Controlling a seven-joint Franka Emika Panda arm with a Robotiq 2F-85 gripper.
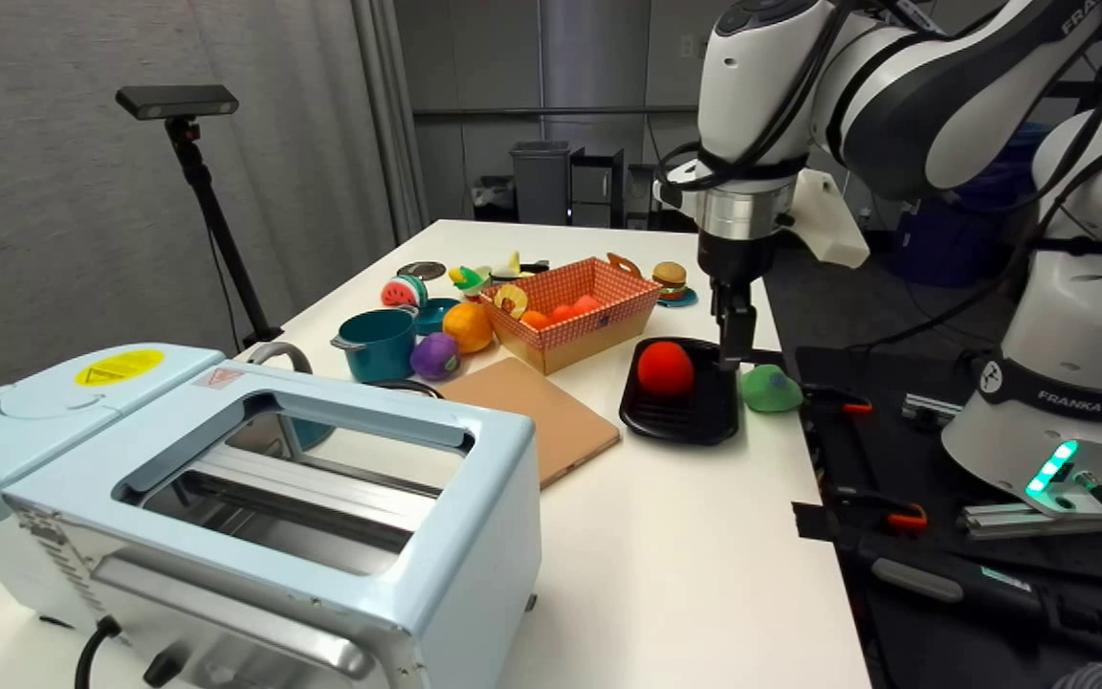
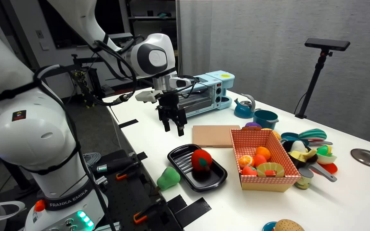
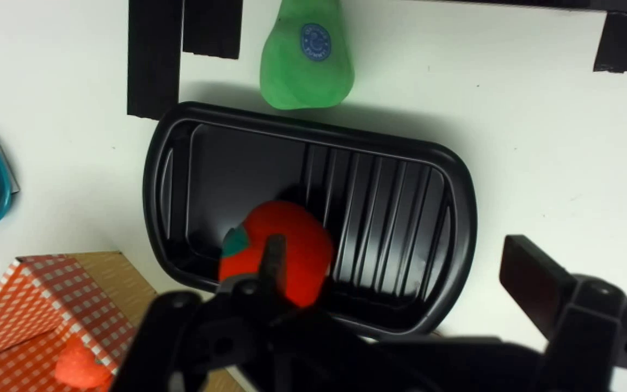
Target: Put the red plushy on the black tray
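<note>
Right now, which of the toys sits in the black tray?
The red plushy with a green patch, alone in the black tray; the green pear lies just outside.

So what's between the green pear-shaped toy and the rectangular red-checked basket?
The shallow rectangular black tray, with the round red plushy in it, lies between the pear toy and the basket; both exterior views show it.

"FRANKA EMIKA" marks the robot's base (image 2: 67, 201), "FRANKA" its arm (image 1: 981, 91).
</note>
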